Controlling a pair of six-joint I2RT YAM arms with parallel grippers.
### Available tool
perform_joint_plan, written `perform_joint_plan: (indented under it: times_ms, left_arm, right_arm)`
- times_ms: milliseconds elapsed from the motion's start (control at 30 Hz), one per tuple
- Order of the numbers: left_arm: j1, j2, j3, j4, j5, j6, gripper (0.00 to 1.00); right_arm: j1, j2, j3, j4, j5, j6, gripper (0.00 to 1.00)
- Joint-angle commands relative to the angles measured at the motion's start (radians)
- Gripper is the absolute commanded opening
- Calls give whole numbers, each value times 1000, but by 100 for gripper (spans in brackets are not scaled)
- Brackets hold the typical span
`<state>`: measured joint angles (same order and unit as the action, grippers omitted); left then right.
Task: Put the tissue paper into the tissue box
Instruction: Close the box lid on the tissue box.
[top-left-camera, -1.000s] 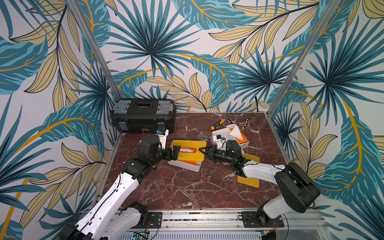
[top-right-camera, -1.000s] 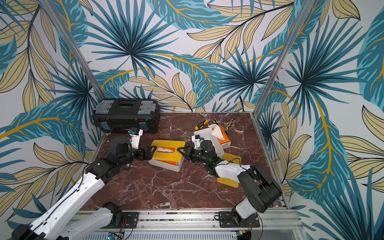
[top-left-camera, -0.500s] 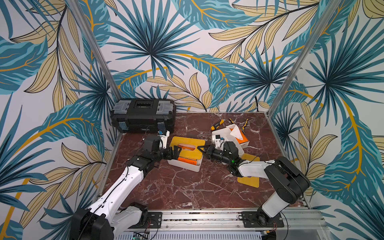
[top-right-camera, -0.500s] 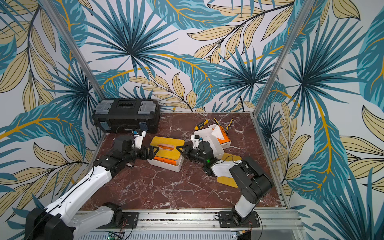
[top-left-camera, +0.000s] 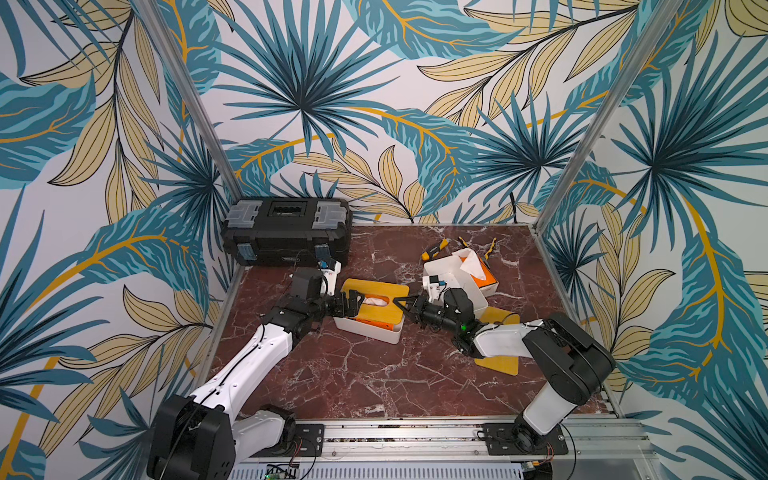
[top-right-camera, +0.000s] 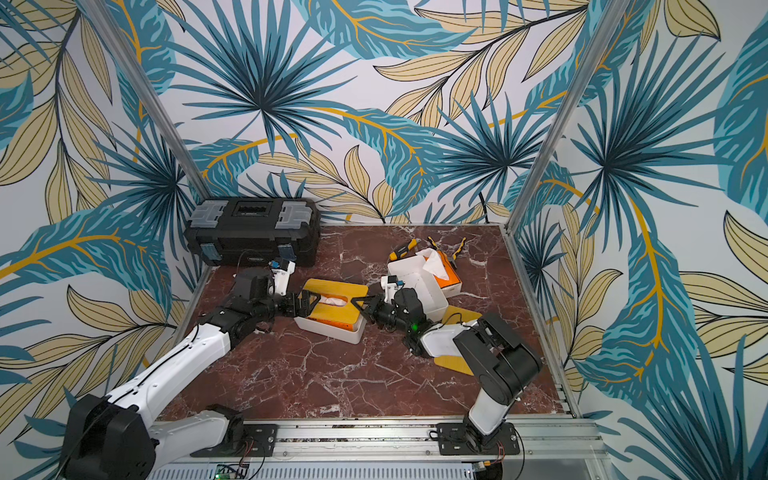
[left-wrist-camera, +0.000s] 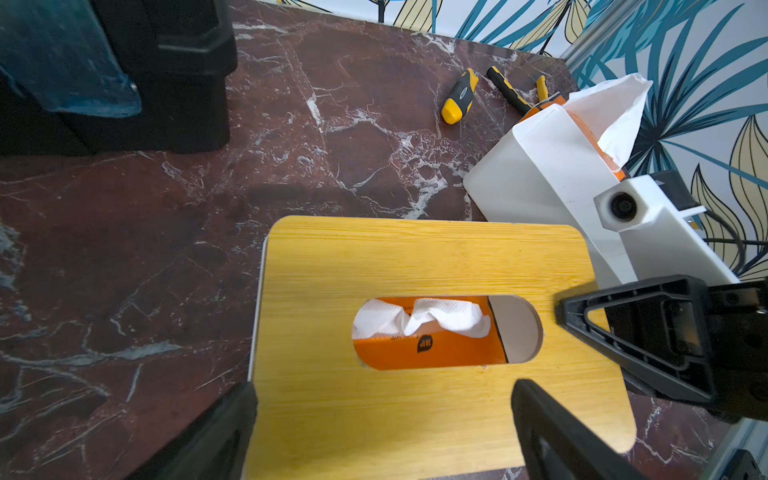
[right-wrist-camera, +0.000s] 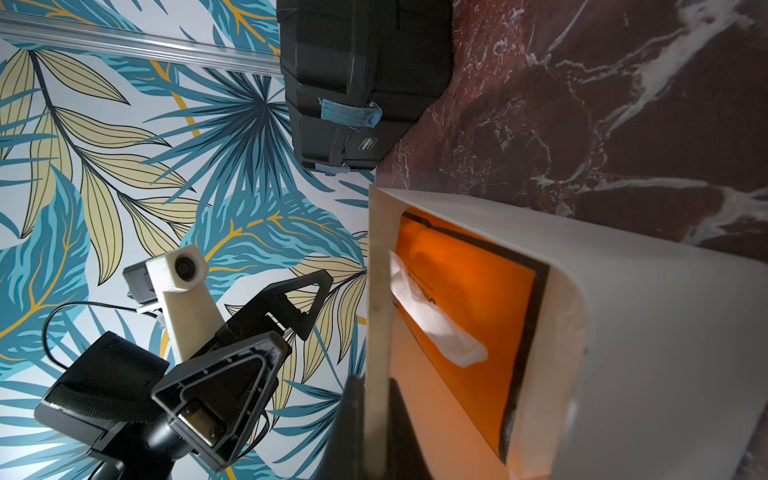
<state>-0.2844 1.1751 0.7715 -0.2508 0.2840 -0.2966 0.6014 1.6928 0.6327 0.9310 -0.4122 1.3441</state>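
Tissue paper (left-wrist-camera: 419, 318) sits inside the tissue box (top-left-camera: 365, 330) beneath its slotted lid (left-wrist-camera: 415, 257); right pincer (top-left-camera: 400, 302) pinches one lid end, so the spread left pincer (top-left-camera: 355, 302) should steady the opposite end.

White tissue box (top-left-camera: 365, 331) sits mid-tabletop (top-left-camera: 374, 374), its slotted wooden lid (top-left-camera: 374, 287) lifted off the rim at one end. Crumpled white tissue paper (left-wrist-camera: 419, 320) tops an orange pack (left-wrist-camera: 436, 353) inside.

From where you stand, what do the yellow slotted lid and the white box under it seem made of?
The yellow slotted lid looks like bamboo or wood, matte: fine straight grain runs along it. The white rounded box beneath looks like smooth plastic, uniform and seamless; painted metal is possible.
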Motion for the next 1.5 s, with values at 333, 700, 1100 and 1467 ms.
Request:
perform_joint_plan:
  times_ms: [333,700,1100,1467]
  left_arm:
    - [47,59,-49,86,78,-1,100]
    - [64,33,-74,126,37,-12,100]
    - [83,77,-81,164,10,-11,100]
    - [100,147,-94,242,45,-31,100]
  right_arm:
    - [33,38,-25,49,36,130,0]
    - [49,65,-50,93,66,185,0]
    - [70,68,-48,62,83,203,0]
    - [83,73,-54,50,89,238,0]
